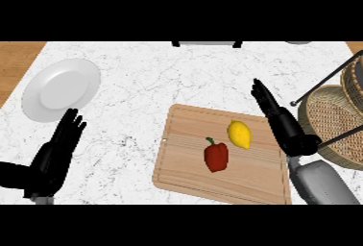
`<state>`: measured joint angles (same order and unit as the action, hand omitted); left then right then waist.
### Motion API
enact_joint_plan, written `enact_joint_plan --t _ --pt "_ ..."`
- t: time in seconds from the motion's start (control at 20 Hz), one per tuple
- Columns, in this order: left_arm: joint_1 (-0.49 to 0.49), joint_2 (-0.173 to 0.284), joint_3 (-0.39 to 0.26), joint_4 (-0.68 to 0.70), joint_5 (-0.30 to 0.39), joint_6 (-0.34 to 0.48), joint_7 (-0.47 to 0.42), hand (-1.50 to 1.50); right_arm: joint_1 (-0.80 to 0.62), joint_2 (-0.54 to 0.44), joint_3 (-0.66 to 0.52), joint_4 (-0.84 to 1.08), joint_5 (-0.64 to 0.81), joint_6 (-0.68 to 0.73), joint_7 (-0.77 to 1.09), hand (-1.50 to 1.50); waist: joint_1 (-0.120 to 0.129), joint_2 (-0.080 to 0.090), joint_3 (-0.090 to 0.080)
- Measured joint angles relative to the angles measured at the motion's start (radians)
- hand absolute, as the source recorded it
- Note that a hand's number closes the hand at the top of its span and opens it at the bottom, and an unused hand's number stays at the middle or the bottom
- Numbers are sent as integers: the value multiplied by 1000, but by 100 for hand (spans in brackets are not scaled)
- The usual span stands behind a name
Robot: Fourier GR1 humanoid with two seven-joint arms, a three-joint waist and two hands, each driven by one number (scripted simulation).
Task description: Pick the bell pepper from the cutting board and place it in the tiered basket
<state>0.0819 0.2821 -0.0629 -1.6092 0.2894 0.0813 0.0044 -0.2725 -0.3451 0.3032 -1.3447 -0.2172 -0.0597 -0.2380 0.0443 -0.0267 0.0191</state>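
So far nothing is done: bell pepper [216, 156] lies on the cutting board [191, 168], right hand [278, 117] at its two o'clock, fingers straight, empty; tiered basket [333, 125] waits.

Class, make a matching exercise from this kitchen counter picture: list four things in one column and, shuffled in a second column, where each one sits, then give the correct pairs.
Things:
1. red bell pepper
2. lemon
3. white plate
4. tiered basket

Places:
A. at the right edge of the counter
B. on the marble, upper left
C. on the cutting board, nearer the robot
D. on the cutting board, farther from the robot

Pairs: 1-C, 2-D, 3-B, 4-A
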Motion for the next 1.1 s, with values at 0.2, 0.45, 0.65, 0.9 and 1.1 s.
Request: enact_joint_plan --t 0.2,0.45,0.65,0.9,1.1 --pt "-40 -1 -9 -37 -76 63 1 0 -51 4 -79 -26 -137 115 -5 150 -26 17 -11" --pt "-121 -25 -58 -37 -180 137 12 0 -99 52 -193 7 -304 133 25 -150 -55 26 -7" --pt "-169 -53 -93 -11 -227 167 20 0 -94 97 -197 59 -506 330 112 -150 -48 35 -12" --pt "-194 -80 -112 23 -271 195 19 0 -41 6 -227 38 -641 604 140 -150 -49 27 -18" --pt "-208 -90 -116 42 -292 212 29 0 -22 -141 -256 -35 -575 702 140 -150 -63 22 -20"
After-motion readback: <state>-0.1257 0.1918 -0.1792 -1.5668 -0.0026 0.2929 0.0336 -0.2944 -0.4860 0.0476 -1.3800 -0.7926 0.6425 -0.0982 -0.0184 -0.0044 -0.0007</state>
